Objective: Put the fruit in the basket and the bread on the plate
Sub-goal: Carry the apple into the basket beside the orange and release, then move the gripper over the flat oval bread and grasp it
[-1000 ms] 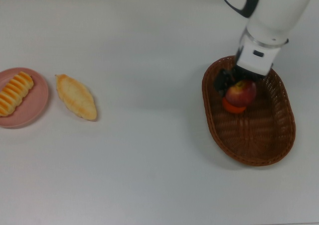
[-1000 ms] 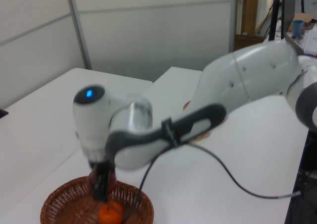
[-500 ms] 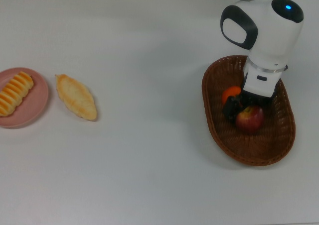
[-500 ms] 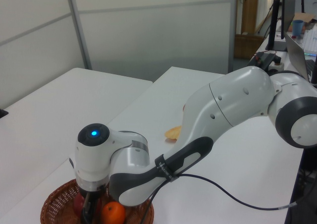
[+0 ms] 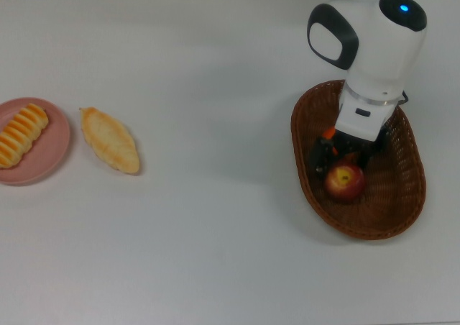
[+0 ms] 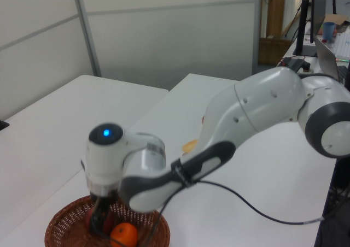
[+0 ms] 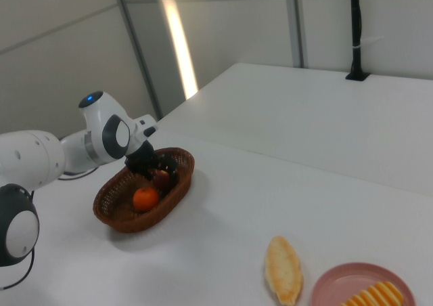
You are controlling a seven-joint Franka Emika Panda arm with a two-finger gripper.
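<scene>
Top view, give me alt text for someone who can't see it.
A white robot arm's claw reaches into a wicker basket just above a red apple. Across the white table, a striped roll sits on a pink plate, a flat loaf beside it.

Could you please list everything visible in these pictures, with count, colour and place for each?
Oval woven wicker basket: one, dark brown, on the white table at the top view's right.
Dark-red apple with a yellow patch: one, inside the basket, just below the gripper in the top view.
Small round mandarin: one, orange, inside the basket beside the apple.
Round shallow plate: one, pink, at the top view's left edge.
Ridged striped roll: one, golden-orange, lying on the plate.
Flat pointed-oval crusty loaf: one, pale golden, on the table beside the plate, not on it.
Table: white, under everything.
Robot arm: one, white and grey, above the basket.
Gripper: black, low inside the basket at the apple.
</scene>
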